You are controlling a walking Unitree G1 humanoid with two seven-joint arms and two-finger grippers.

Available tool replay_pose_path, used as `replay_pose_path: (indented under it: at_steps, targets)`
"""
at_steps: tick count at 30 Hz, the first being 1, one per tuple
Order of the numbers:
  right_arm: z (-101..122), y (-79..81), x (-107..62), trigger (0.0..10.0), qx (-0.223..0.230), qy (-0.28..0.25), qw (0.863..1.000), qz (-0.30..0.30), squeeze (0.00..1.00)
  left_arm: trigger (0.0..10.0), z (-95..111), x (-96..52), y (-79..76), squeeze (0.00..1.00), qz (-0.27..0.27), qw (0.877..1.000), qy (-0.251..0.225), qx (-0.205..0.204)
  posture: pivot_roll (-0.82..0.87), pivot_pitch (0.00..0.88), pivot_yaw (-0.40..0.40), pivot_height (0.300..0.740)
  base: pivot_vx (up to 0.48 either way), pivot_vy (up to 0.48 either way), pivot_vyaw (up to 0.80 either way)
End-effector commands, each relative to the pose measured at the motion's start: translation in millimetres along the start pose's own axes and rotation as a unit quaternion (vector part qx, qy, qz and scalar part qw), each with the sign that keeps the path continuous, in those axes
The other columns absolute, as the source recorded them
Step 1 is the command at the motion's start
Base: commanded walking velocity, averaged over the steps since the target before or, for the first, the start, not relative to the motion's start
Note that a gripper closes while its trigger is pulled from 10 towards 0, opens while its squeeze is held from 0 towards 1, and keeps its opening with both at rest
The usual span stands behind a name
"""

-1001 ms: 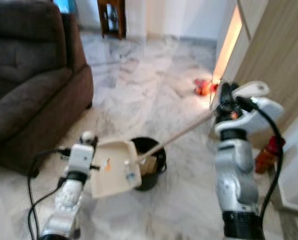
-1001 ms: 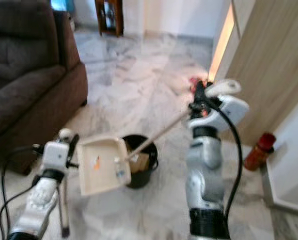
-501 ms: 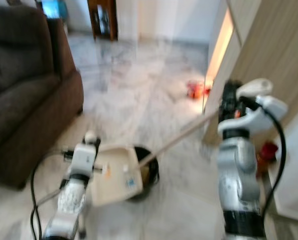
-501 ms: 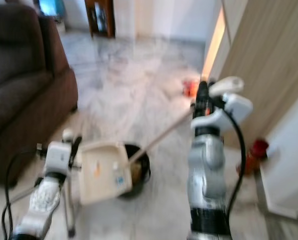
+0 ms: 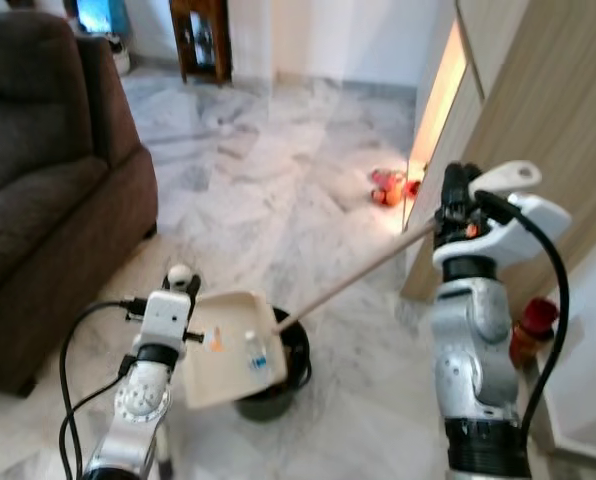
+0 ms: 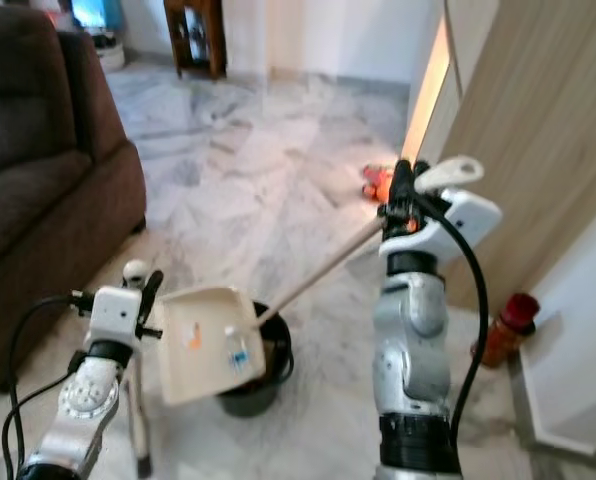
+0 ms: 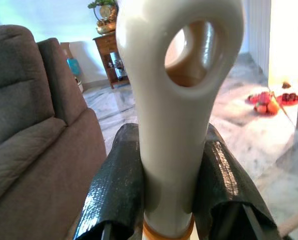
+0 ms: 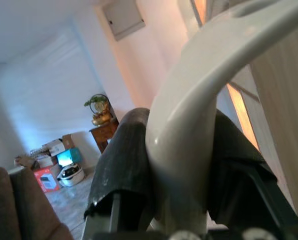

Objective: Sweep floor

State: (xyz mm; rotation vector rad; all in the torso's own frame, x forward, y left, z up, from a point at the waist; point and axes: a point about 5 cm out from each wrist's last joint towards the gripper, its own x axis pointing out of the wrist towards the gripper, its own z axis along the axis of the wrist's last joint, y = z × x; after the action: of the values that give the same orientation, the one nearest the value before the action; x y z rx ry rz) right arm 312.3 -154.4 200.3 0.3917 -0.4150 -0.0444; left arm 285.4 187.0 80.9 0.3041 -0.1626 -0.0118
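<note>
- Our left gripper (image 7: 169,175) is clamped on the broom handle (image 7: 176,100); both black fingers press its sides in the left wrist view.
- Our right gripper (image 8: 184,165) is clamped around the cream grip at the top of the dustpan's long handle; fingers wrap it on both sides.
- The dustpan (image 5: 228,345) is tilted up, its lower edge over the rim of the black bin (image 5: 278,385) right beneath it.
- The dustpan's pale stick runs diagonally from the right gripper down to the dustpan's far corner, its lower end at the bin mouth. We can't make out the broom's bristles.
- A few bits still sit on the dustpan face: an orange scrap (image 5: 215,340) and a small pale piece (image 5: 255,350). So the dump looks mid-way, not finished.
- Our read: one sweep pass is collected, and emptying is the current step.
- Left to do: red and orange litter (image 5: 388,186) lies on the marble floor (image 5: 278,160) well beyond the dustpan handle's top end, near the lit door gap.
- The floor between bin and sofa (image 5: 48,180) looks clean, though small debris would be hard to spot on the veined marble.
</note>
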Motion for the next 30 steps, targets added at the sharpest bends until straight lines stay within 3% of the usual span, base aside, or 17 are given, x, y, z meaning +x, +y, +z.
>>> replay_pose_path:
  at_steps: [1, 18, 30]
  targets:
    - [16.2, 14.7, 4.8, 10.0, 0.021, -0.042, 0.999, 0.022, 0.00, 10.0, 7.0, 3.7, 7.4, 0.00, 0.004, 1.000, -0.020, 0.017, 0.07, 0.000, -0.030, 0.740, 0.311, 0.000, 0.00]
    - [15.8, 18.1, 4.6, 10.0, 0.019, -0.041, 0.999, 0.027, 0.00, 10.0, 7.2, 3.7, 7.2, 0.00, 0.005, 1.000, -0.021, 0.015, 0.07, 0.000, -0.033, 0.740, 0.312, 0.000, 0.00]
    - [18.4, 26.7, 3.5, 10.0, -0.002, -0.055, 0.997, 0.046, 0.00, 10.0, 7.4, 3.5, 5.5, 0.00, 0.002, 1.000, -0.024, 0.012, 0.07, 0.000, -0.034, 0.740, 0.000, 0.000, 0.00]
